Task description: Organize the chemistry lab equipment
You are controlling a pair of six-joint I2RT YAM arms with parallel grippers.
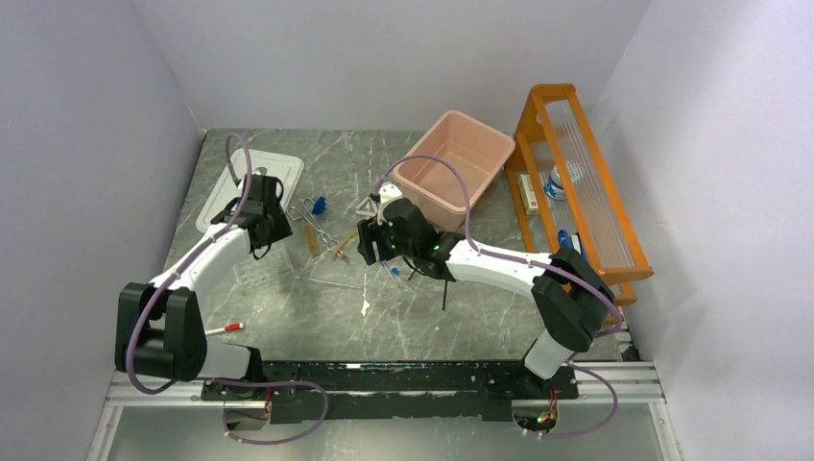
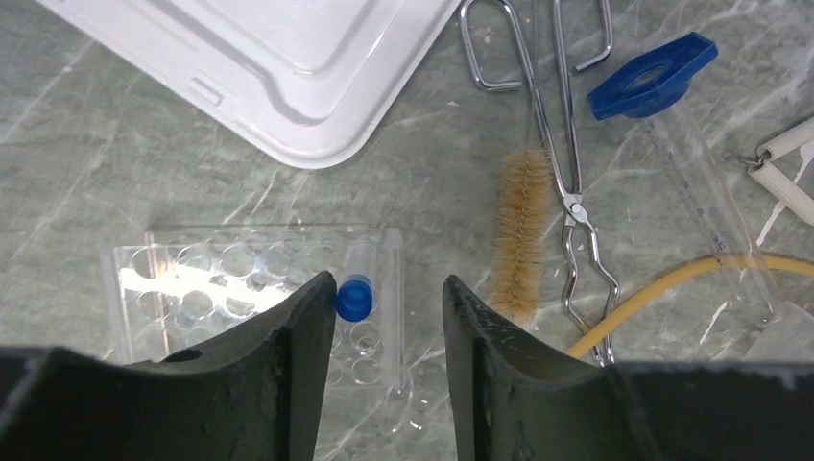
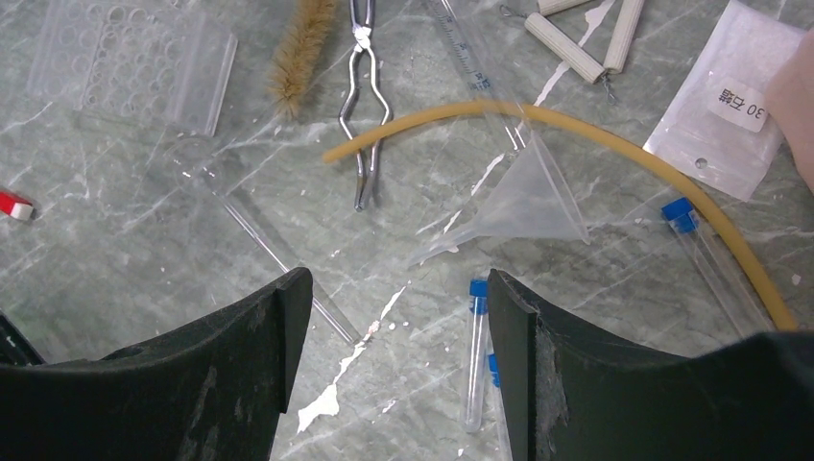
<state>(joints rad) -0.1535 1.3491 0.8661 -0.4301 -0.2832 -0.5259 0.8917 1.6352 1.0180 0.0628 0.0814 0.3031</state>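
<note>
Though ungripped — tube (image 2: pixel 357 285) before left pincer (image 2: pixel 388 279)

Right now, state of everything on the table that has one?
left pincer, open, empty, over the rack
right pincer, open, empty
small tube, capped, in the rack
thin tube, capped, lying flat
funnel, on its side
tongs, lying flat, tips together
pink tub, empty

Grey marble table (image 1: pixel 307 327) carries metal tongs (image 2: pixel 573 204), brown brush (image 2: pixel 521 235), amber tubing (image 3: pixel 422 120), white tray (image 2: pixel 307 115).
</note>
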